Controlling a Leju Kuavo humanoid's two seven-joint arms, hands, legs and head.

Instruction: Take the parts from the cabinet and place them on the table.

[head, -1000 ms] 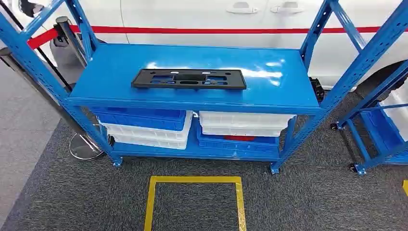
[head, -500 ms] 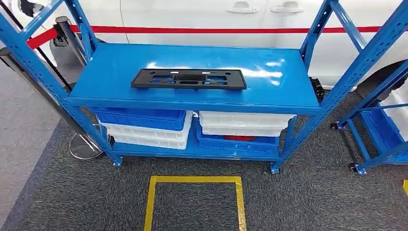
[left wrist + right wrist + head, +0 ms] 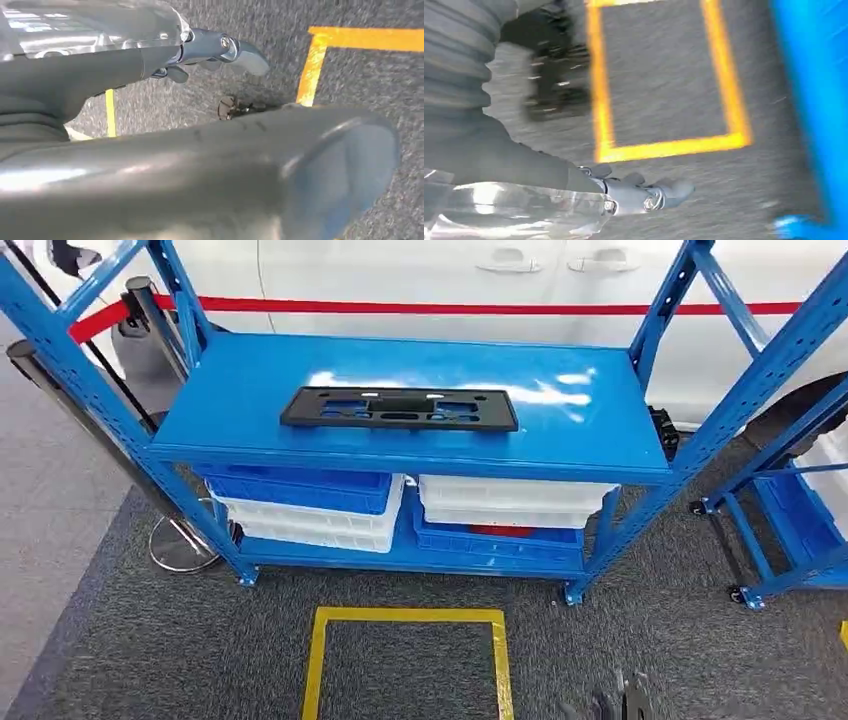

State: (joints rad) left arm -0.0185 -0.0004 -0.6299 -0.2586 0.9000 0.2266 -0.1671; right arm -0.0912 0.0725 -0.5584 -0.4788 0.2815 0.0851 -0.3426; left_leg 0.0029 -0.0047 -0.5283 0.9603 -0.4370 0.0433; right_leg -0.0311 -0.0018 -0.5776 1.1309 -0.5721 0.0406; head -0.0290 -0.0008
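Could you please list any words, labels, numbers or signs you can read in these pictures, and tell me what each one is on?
None: no readable text shows in any view.
The black part on the blue rack: no lettering visible.
The stacked crates: no labels visible.
The white car: a red stripe, no words.
The yellow floor marking: plain tape, no characters.

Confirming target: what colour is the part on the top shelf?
Black part; head view shows it best.

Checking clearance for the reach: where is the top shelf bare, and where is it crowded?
The blue shelf is bare on both sides of the black part, and behind it. Below, the lower level is packed with stacked bins.
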